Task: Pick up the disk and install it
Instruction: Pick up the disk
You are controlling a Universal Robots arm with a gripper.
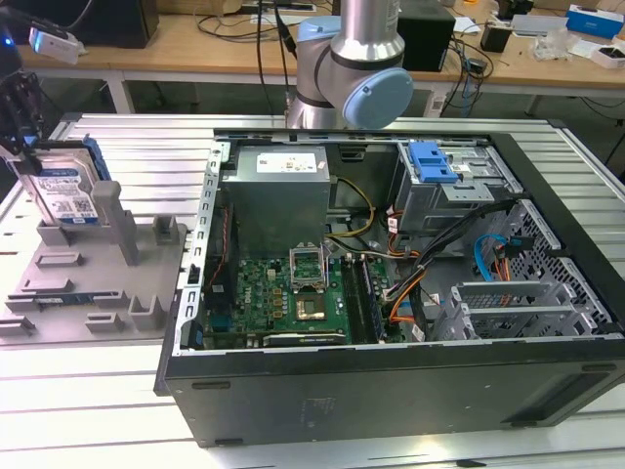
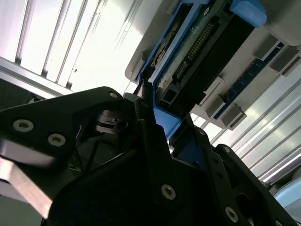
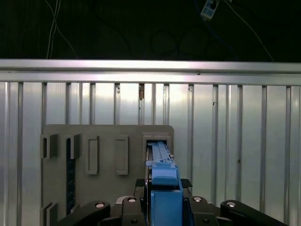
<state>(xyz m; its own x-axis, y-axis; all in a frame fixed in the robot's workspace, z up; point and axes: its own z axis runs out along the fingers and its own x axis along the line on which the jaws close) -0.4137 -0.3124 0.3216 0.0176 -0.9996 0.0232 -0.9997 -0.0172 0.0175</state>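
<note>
At the exterior view's left, on the ribbed metal table, a grey holder is seen, and the disk stands upright at its far left corner with the white-and-blue label facing the camera. The blue frame runs round the silver body, and the lower edge of the disk is at the holder's slot. Whether it is fully seated there or slightly raised cannot be told.

The end effector is placed over the disk's upper left edge. In the first wrist view the disk is seen edge-on, reaching from the end effector to the slot in the holder, with the dark fingers set against the blue frame on both sides. In the second wrist view the end effector is likewise pressed onto the frame of the disk — it is clamped on the disk.

To the right of the holder, well apart from the disk, an open computer case lies on the table. Inside it a green circuit board is seen at the near left and a grey power supply at the far left. A small blue latch sits on the metal bay at the far right. The arm rises behind the case's far edge.
</note>
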